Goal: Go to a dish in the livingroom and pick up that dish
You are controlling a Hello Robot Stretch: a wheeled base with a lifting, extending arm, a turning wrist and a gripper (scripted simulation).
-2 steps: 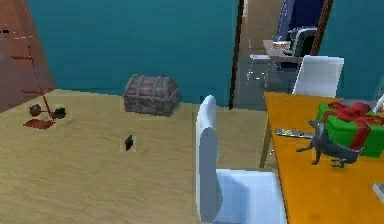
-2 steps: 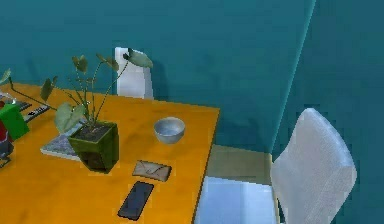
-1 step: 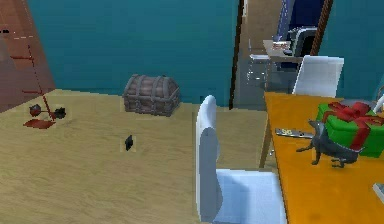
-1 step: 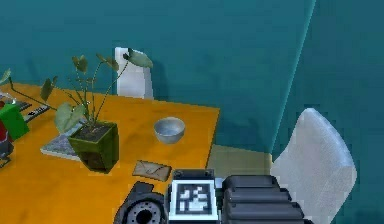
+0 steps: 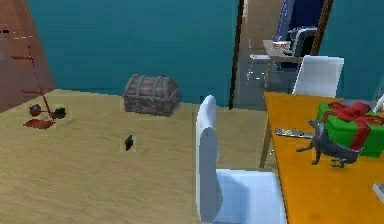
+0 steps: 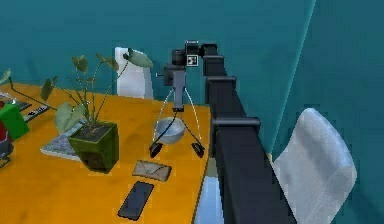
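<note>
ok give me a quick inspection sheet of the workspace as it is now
surface: orange table, several things on it
job's things: pale grey dish on the table, at the hand's far end
clutter: potted plant, dark phone, flat grey card, green gift box with red ribbon, dark figurine
grippers: hand at the dish; cannot tell whether it holds anything
cables: nothing seen
surroundings: teal wall, white chair by the table, chest on the floor, doorway

Gift box (image 5: pixel 362 135) partly off-frame, rt.
</note>
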